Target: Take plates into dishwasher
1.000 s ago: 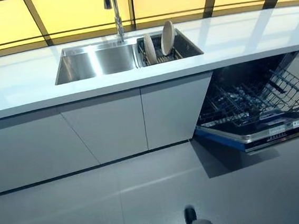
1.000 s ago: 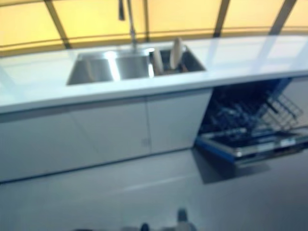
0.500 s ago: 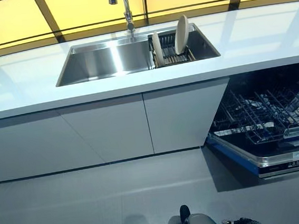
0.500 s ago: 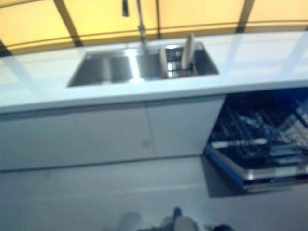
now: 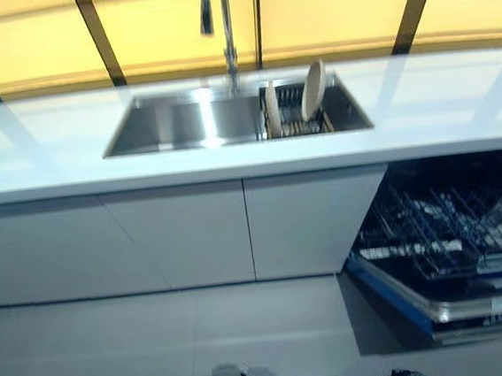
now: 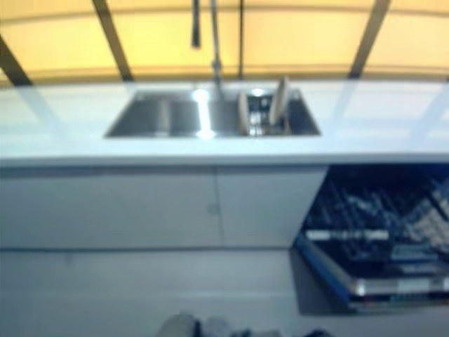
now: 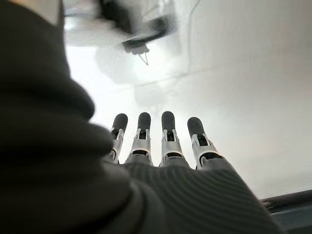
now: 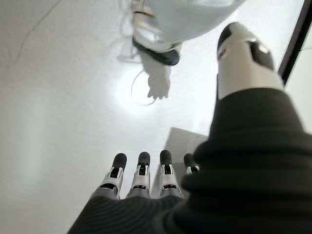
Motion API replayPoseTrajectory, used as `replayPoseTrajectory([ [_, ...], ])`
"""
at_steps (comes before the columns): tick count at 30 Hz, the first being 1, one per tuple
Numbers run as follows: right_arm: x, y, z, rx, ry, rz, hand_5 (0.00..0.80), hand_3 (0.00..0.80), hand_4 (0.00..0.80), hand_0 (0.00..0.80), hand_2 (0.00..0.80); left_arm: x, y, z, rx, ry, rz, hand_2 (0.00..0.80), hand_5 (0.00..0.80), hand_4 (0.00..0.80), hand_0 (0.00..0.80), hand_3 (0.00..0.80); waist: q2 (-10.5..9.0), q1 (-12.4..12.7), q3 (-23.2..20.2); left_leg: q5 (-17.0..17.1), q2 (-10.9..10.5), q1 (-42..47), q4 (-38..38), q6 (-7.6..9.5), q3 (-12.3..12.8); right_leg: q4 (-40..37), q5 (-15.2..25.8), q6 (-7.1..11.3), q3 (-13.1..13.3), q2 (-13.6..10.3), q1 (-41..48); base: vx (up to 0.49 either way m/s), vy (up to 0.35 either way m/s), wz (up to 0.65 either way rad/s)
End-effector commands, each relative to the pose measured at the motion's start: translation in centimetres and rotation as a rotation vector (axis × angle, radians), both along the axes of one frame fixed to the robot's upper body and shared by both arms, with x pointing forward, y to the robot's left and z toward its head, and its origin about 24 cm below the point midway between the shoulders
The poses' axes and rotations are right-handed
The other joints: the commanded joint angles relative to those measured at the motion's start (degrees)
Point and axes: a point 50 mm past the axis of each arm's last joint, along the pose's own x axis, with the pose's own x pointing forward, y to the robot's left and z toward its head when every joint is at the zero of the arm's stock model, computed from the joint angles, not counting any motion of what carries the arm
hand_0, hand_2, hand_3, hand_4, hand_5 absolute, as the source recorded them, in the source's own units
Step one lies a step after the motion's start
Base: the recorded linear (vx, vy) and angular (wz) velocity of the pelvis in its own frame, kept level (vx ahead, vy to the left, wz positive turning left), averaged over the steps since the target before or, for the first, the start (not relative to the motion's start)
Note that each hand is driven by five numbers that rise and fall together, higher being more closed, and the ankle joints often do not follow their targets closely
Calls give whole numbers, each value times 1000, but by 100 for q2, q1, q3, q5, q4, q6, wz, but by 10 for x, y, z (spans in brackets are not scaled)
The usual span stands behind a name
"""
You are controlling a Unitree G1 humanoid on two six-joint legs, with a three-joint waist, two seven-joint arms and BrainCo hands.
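Two silver-and-black robot hands, each seen from its own wrist.

The left hand (image 7: 143,141) has a row of slim silver-grey fingers (image 7: 168,139). Each is built of metallic segments with dark gaps at the hinges and capped by a rounded matt black tip. Its back and wrist lie under a dark charcoal cover (image 7: 195,195) of fine parallel ribs, much like knitted fabric, which swells into a smooth dark bulge at one side. The right hand (image 8: 141,175) is alike, with silver segmented fingers (image 8: 165,173), black rounded tips and the same dark ribbed cover (image 8: 146,214). Its thumb (image 8: 241,58) is thicker, pale silver-white with a black tip and a dark inset panel along one side.
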Motion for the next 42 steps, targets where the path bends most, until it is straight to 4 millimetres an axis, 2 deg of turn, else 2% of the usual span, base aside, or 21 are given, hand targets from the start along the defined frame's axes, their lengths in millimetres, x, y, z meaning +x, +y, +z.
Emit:
replayPoseTrajectory([
  [1, 2, -10, 3, -13, 4, -10, 0, 0, 0, 0, 0, 28, 1, 4, 36, -76, -5, 0, 0, 0, 0, 0, 229, 188, 295, 1527, 83, -101, -1751, 72, -317, -23, -297, 624, 485, -172, 1066, 488, 164, 5],
  [2, 4, -8, 3, -8, 12, 6, 0, 0, 0, 0, 0, 29, 2, 5, 39, -75, -8, 0, 0, 0, 0, 0, 194, 234, 243, 1389, 87, -66, -2010, 117, -319, 12, -464, 687, 635, -219, 1227, 445, 165, -23],
  [5, 0, -7, 2, -6, 33, -13, 0, 0, 0, 0, 0, 31, 10, 7, 66, -68, -30, 0, 0, 0, 0, 0, 218, 174, 45, 1177, 240, 114, -1841, 207, 46, 293, -891, 760, 505, -360, 1372, 366, 153, -52],
  [7, -5, -3, 0, 8, 54, 12, 0, 0, 0, 0, 0, 31, 13, 8, 72, -74, -19, 0, 0, 0, 0, 0, 172, 174, -31, 983, 130, 200, -1709, 256, -133, 334, -830, 795, 482, -440, 1347, 269, 49, -27],
  [9, -4, 2, -1, 34, 52, 67, 0, 0, 0, 0, 0, 36, 15, 9, 70, -84, -22, 0, 0, 0, 0, 0, 149, 183, -80, 943, 119, 254, -1729, 288, -114, 280, -760, 814, 414, -477, 1327, 141, -14, -1],
  [14, 44, 40, 8, 215, -144, 364, 0, 0, 0, 0, 0, 47, 15, 11, 54, -94, -124, 0, 0, 0, 0, 0, 16, 391, -82, 1093, 39, -20, -1757, 301, -270, -116, -593, 786, 346, -480, 1419, 85, -81, -4],
  [19, 85, 55, 32, 272, -284, 557, 0, 0, 0, 0, 0, 46, 19, 13, 78, -105, -119, 0, 0, 0, 0, 0, -139, 524, -8, 1007, 14, -233, -1474, 304, -340, -298, -507, 781, 352, -509, 1444, 40, -90, 9],
  [21, 118, 72, 69, 378, -382, 694, 0, 0, 0, 0, 0, 45, 32, 17, 105, -120, -127, 0, 0, 0, 0, 0, -318, 576, 50, 732, -80, -331, -1066, 362, -348, -308, -356, 875, 276, -657, 1416, 56, -62, 3],
  [24, 138, 73, 125, 588, -477, 820, 0, 0, 0, 0, 0, 47, 52, 25, 129, -135, -131, 0, 0, 0, 0, 0, -475, 544, 61, 448, -142, -370, -751, 487, -156, -141, -217, 987, 185, -828, 1429, 92, 51, 3],
  [25, 139, 70, 136, 630, -498, 818, 0, 0, 0, 0, 0, 48, 58, 27, 140, -133, -140, 0, 0, 0, 0, 0, -544, 529, 22, 401, -210, -362, -743, 555, -95, -10, 20, 1080, 191, -873, 1454, 167, 109, -11],
  [26, 143, 66, 154, 688, -550, 831, 0, 0, 0, 0, 0, 49, 66, 31, 161, -129, -163, 0, 0, 0, 0, 0, -641, 489, -62, 402, -309, -253, -852, 656, 27, 439, 645, 1268, 200, -978, 1371, 124, 69, -9],
  [27, 144, 65, 157, 703, -562, 834, 0, 0, 0, 0, 0, 49, 68, 32, 165, -126, -177, 0, 0, 0, 0, 0, -656, 479, -85, 411, -326, -211, -898, 678, 57, 554, 762, 1306, 207, -1002, 1329, 201, 197, -9],
  [28, 145, 62, 180, 760, -606, 881, 0, 0, 0, 0, 0, 47, 74, 34, 181, -116, -208, 0, 0, 0, 0, 0, -464, 261, -106, 358, -238, 245, -1214, 737, 72, 2038, 1267, 1386, 354, -960, 396, 212, 211, -17],
  [30, 147, 57, 196, 801, -655, 900, 0, 0, 0, 0, 0, 43, 78, 35, 198, -102, -214, 0, 0, 0, 0, 0, -324, 10, -51, 338, -184, 660, -1432, 714, 42, 2345, 1281, 1320, 406, -835, -338, 241, 149, -12],
  [32, 154, 51, 211, 833, -705, 897, 0, 0, 0, 0, 0, 39, 83, 37, 218, -113, -172, 0, 0, 0, 0, 0, -265, -138, -11, 326, -112, 963, -1577, 637, 3, 1790, 1226, 1226, 340, -909, -669, 216, -93, 11],
  [33, 159, 49, 220, 852, -741, 892, 0, 0, 0, 0, 0, 38, 87, 39, 225, -123, -149, 0, 0, 0, 0, 0, -303, -203, 39, 255, -73, 1118, -1599, 575, -5, 989, 1191, 1189, 211, -988, -640, 192, -317, 7],
  [34, 165, 47, 228, 875, -787, 885, 0, 0, 0, 0, 0, 40, 92, 41, 234, -138, -133, 0, 0, 0, 0, 0, -381, -251, 71, 106, -45, 1221, -1556, 524, 30, 269, 1350, 1236, 74, -1086, -718, 147, -327, 5],
  [35, 166, 47, 230, 883, -800, 884, 0, 0, 0, 0, 0, 41, 93, 42, 234, -143, -126, 0, 0, 0, 0, 0, -389, -264, 91, 60, -30, 1252, -1537, 513, 37, 161, 1399, 1248, 44, -1104, -726, 108, -374, 6],
  [36, 173, 45, 240, 910, -842, 874, 0, 0, 0, 0, 0, 44, 97, 44, 235, -154, -115, 0, 0, 0, 0, 0, -478, -322, 132, -192, 28, 1274, -1333, 507, 49, -293, 1424, 1306, 102, -1132, -792, 75, -274, 10],
  [38, 178, 41, 254, 1002, -904, 806, 0, 0, 0, 0, 0, 38, 93, 40, 229, -145, -71, 0, 0, 0, 0, 0, -472, -344, 98, -227, 144, 1185, -1102, 474, 48, -61, 1124, 1264, 243, -981, -657, 74, -160, 18],
  [42, 190, 26, 293, 1139, -1132, 709, 0, 0, 0, 0, 0, 26, 78, 30, 177, -115, -66, 0, 0, 0, 0, 0, -551, -250, -85, -95, 235, 1255, -1228, 323, 55, -476, 890, 1186, 43, -953, -70, 131, -46, 41],
])
